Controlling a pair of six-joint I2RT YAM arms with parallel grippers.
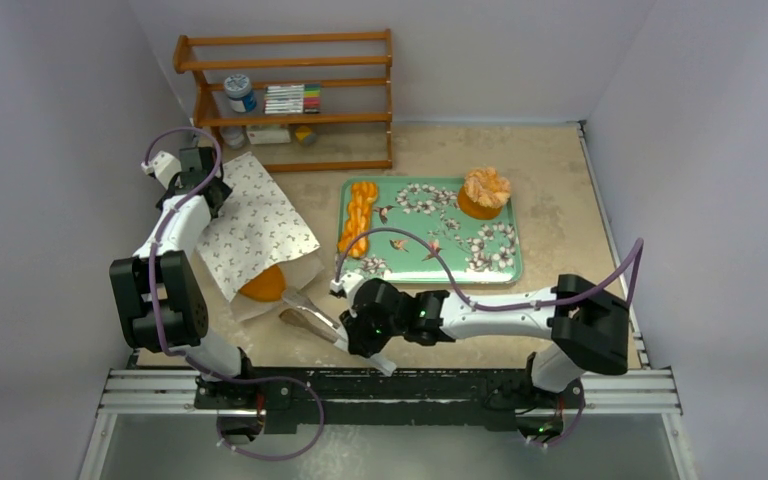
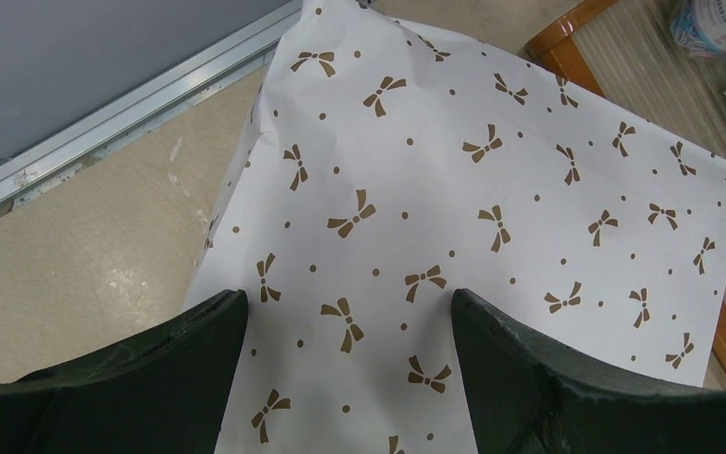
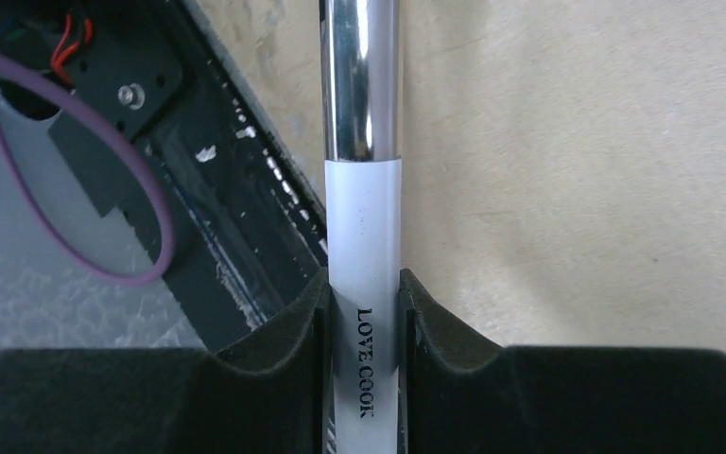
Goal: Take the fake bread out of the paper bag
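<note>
The paper bag, white with small brown bows, lies on the table left of centre with its mouth toward me. An orange loaf of fake bread shows in the mouth. My left gripper is open over the bag's far end; the bag fills the left wrist view between the spread fingers. My right gripper is shut on metal tongs, whose tips lie just in front of the bag's mouth. The right wrist view shows the tongs' white handle clamped in that gripper.
A green floral tray at centre holds a braided orange loaf and a pale ruffled pastry. A wooden shelf with small items stands at the back left. The black rail runs along the near edge.
</note>
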